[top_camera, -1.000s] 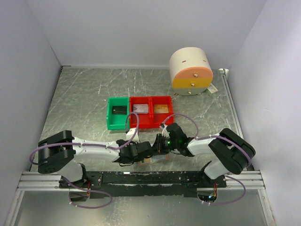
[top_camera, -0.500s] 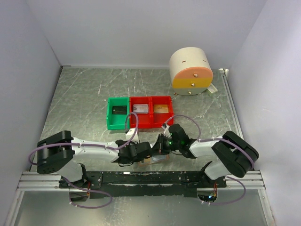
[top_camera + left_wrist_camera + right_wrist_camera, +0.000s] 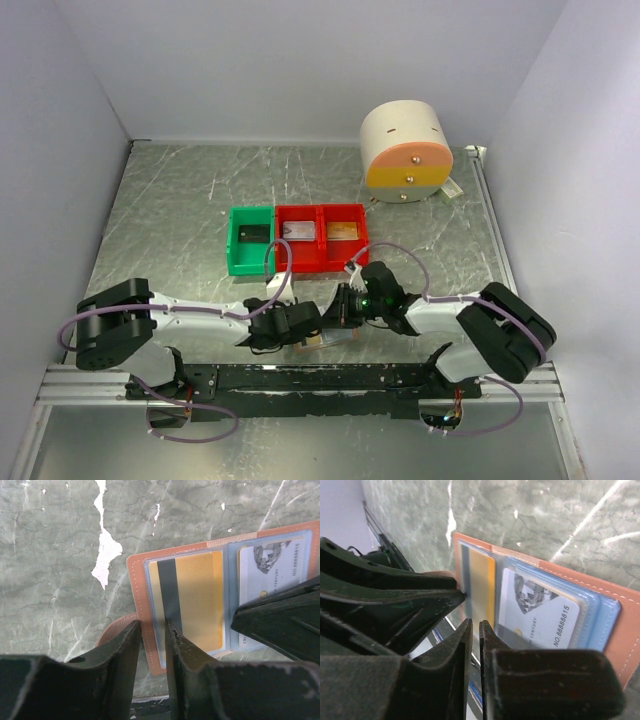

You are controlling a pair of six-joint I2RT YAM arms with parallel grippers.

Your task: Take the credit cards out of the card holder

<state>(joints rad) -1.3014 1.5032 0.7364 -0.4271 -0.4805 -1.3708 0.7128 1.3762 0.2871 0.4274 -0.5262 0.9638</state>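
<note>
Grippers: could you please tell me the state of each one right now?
Left gripper: partly open around the edge of the card holder.
Right gripper: shut beside the gold card; grip cannot be told.

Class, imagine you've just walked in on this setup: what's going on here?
Two robot arms work on the open card holder near the front edge of the table. The left end effector has its fingers apart around its left edge. The right end effector, fingers almost together, is at the gold card's near edge; a grip isn't certain. A white card sits in the other pocket. Three cards already lie in the bins.
</note>
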